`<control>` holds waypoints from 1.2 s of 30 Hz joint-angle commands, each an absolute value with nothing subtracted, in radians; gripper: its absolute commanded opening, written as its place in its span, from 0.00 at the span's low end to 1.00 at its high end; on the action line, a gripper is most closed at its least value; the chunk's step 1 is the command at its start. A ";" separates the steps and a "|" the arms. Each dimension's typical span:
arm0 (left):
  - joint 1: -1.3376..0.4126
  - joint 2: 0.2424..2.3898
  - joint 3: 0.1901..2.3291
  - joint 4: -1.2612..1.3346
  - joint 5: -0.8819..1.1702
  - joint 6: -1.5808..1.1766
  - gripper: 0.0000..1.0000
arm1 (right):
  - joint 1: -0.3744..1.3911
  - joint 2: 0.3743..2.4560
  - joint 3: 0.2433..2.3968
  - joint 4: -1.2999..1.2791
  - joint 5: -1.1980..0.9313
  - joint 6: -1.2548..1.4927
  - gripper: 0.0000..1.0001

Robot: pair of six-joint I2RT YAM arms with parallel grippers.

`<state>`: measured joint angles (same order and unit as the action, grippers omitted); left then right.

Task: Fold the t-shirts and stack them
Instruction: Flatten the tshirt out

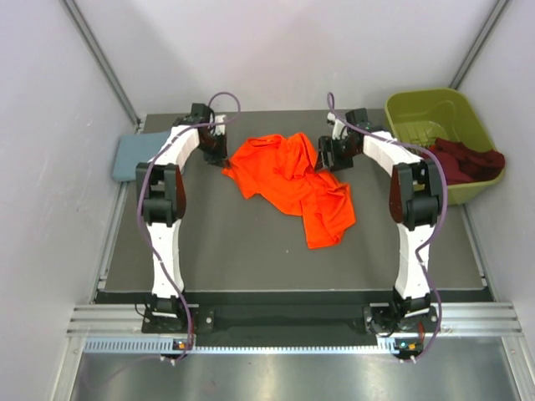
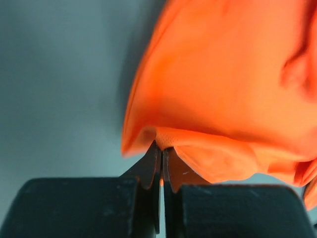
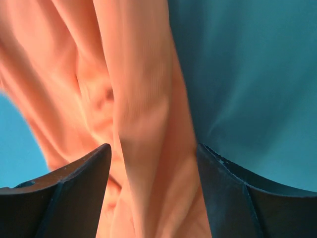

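Orange cloth t-shirt: lying crumpled mid-tabletop, stretching between both arms.
Left fingers: pressing together, pinching the orange shirt's edge.
Right fingers: standing spread, an orange fold running between them; the view is blurred, so the fold is possibly brushing both.
Grey-blue cloth shirt: lying flat at the tabletop's far-left edge.
Dark maroon shirt: hanging over the olive-green plastic bin, far right.

Plain white walls, dark grey tabletop, silver metal rail along its near edge, even lighting
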<state>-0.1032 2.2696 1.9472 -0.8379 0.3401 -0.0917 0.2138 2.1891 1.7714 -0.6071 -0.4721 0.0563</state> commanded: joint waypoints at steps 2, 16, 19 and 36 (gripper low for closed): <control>-0.155 2.420 2.202 -0.801 0.411 -0.081 0.00 | 0.224 2.043 1.646 -0.647 -0.506 0.069 0.70; -0.370 2.599 2.511 -0.638 0.507 -0.149 0.00 | 0.302 1.763 1.267 -0.670 -0.687 0.231 0.61; -0.402 2.559 2.478 -0.638 0.499 -0.175 0.24 | 0.314 1.756 1.284 -0.647 -0.727 0.232 0.64; -0.399 1.842 1.453 -0.717 0.661 -0.223 0.63 | 0.126 1.878 1.557 -0.607 -0.655 0.204 0.73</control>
